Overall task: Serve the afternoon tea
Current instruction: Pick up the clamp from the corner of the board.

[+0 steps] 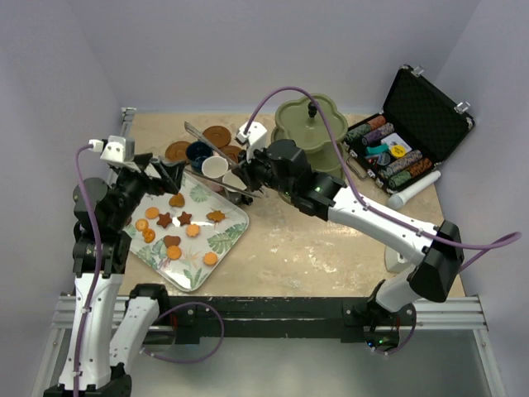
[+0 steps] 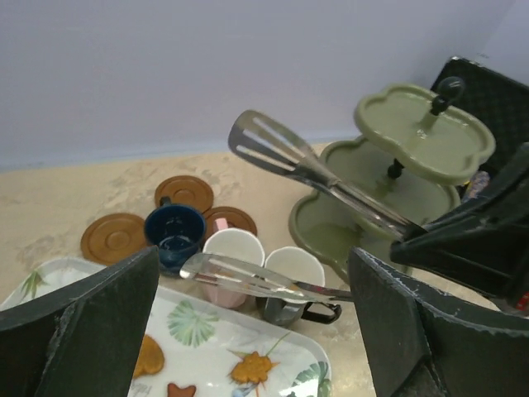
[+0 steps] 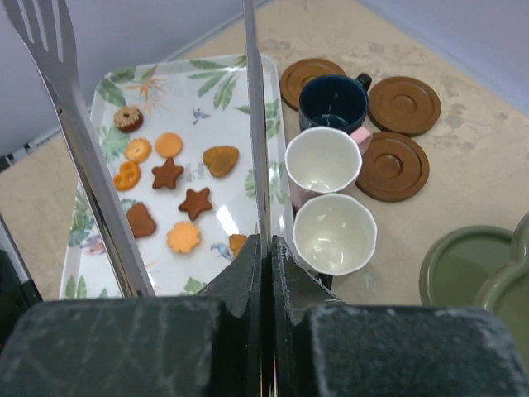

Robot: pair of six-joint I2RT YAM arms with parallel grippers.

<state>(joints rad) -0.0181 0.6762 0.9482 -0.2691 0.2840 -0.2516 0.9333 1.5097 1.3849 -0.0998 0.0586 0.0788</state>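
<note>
Biscuits (image 1: 184,218), orange and brown, in round, star and leaf shapes, lie scattered across the leaf-patterned tray (image 1: 234,236), which sits askew on the left half of the table (image 1: 314,248).

Seen from above, the three cups stand upright in a tight cluster on the table just off the tray's far edge, at about 1 o'clock from its middle. The navy cup (image 3: 333,103) is farthest from the arms; the pinkish-white cup (image 3: 322,161) is just beside it at 4 o'clock; the cream cup (image 3: 335,234) sits close against that one, again at 4 o'clock. Three brown saucers (image 1: 216,135) lie flat around the navy cup, at its 9, 1 and 3 o'clock, and the cups stand beside them rather than on them. The olive-green three-tier stand (image 1: 310,136) rises at 3 o'clock of the cups, near the far middle of the table.

The right gripper (image 3: 264,252) has its fingers pressed together on a pair of metal tongs (image 2: 312,172), gripped near the hinge end. The tongs' two arms are spread and reach toward 10 o'clock above the cups; the slotted upper tip hangs over the saucers.

The left gripper (image 1: 162,174) hovers over the tray's far-left corner, at 9 o'clock of the cups; its fingers are wide apart and hold nothing.

At 3 o'clock of the stand, in the far right corner, an open black case (image 1: 430,107) shows rows of poker chips; a white roll (image 1: 413,192) lies along its near side.
</note>
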